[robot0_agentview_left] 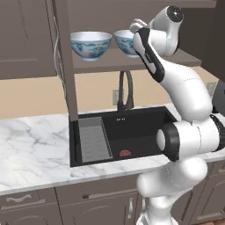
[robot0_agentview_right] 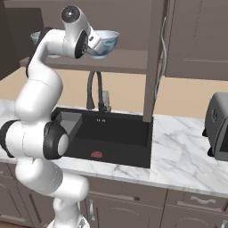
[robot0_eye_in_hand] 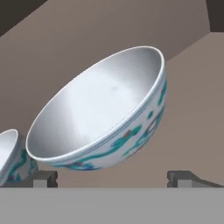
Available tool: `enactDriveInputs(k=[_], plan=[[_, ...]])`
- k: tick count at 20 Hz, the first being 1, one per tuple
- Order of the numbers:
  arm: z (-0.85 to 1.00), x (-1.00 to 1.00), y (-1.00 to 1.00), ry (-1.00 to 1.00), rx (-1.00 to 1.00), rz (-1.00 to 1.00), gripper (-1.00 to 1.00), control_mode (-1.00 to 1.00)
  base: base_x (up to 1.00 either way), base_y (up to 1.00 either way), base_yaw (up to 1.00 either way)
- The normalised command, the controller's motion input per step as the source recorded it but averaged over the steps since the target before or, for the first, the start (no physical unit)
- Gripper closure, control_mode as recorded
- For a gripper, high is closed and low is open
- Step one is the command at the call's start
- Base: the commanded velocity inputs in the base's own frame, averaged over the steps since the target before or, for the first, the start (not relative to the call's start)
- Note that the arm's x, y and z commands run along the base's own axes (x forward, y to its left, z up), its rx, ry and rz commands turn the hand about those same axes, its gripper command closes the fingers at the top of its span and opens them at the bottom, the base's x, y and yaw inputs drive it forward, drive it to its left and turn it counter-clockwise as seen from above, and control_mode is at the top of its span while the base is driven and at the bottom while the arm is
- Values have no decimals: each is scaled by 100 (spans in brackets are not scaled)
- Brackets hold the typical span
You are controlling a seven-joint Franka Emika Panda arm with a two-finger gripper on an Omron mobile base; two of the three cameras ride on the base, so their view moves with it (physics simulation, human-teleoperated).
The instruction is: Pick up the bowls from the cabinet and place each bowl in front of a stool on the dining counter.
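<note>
Hand view: pincer [robot0_eye_in_hand: 113, 179] spread wide before one bowl [robot0_eye_in_hand: 100, 111], second bowl [robot0_eye_in_hand: 11, 155] beside.

two bowls, matching: round, white porcelain, blue-teal painted pattern outside, plain pale inside. both upright, mouths up, side by side on the inner shelf [robot0_agentview_left: 110, 61] of the cabinet [robot0_agentview_left: 26, 39], apart from each other.

first bowl [robot0_agentview_left: 91, 45]: upper centre-left of the left base view, fully visible, standing near the cabinet's upright panel.

second bowl [robot0_agentview_left: 126, 42]: upper centre of the left base view, its right part hidden behind the arm. in the right base view it sits upper centre [robot0_agentview_right: 106, 42], partly covered. in the hand view it lies at frame centre [robot0_eye_in_hand: 103, 113], appearing tilted because the view is rolled; pale interior faces the camera.
</note>
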Motion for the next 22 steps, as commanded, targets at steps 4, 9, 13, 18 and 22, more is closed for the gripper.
enactDriveInputs(k=[4,9,13,18,22], plan=[[0,43,-1,3,1,0,-100,-100,0,0,0],[0,28,0,13,0,-3,-100,-100,0,0,0],[0,26,0,10,0,-5,-100,-100,0,0,0],[0,27,0,3,0,-6,-100,-100,0,0,0],[-1,19,0,0,0,-6,-100,-100,0,0,0]])
